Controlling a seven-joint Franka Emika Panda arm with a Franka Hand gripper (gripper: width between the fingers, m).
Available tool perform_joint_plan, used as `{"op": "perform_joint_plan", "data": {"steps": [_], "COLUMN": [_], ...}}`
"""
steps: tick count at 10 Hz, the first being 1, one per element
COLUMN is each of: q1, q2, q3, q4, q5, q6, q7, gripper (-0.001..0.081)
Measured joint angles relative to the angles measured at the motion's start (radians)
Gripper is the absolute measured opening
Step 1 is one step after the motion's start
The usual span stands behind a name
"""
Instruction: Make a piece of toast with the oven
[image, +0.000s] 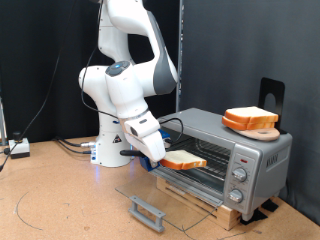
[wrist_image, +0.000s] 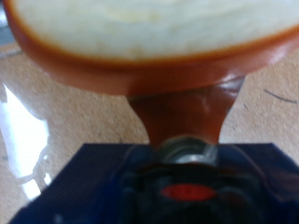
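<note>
At mouth of boxy silver-grey toaster oven (image: 232, 152), glass door dropped flat, our gripper (image: 153, 152) clenched on spatula carrying flat cream-faced, orange-crusted toast slice (image: 183, 160), hovering above tabletop (image: 60, 200). We judge slice unsecured: loose on spatula blade; tilt could drop slice or snag wire rack.

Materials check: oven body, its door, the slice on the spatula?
Oven: looks like brushed silver-grey sheet metal, dull sheen. Its drop door: clear glass, floor visible through it, grey handle. Piece of toast, on the spatula's blade: glossy, uniform orange-brown crust and smooth cream face in the wrist view suggest plastic or foam, not real bread.
</note>
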Motion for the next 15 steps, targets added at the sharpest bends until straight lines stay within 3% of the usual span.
{"op": "perform_joint_plan", "data": {"steps": [3,9,12,15], "q1": [-0.002,-0.012,0.014,0.052], "q2": [0.000,-0.022,-0.073,-0.126], "q3": [-0.002,-0.013,-0.002,0.048], "q4": [-0.020,-0.017,-0.027,-0.069], "q5": [-0.004,0.013,0.049,0.071], "q6": [0.084,0.044,-0.019,-0.023], "q7": [-0.039,-0.057,-0.068,-0.028], "gripper": [0.0394,0.0394,0.0394,0.0394]}}
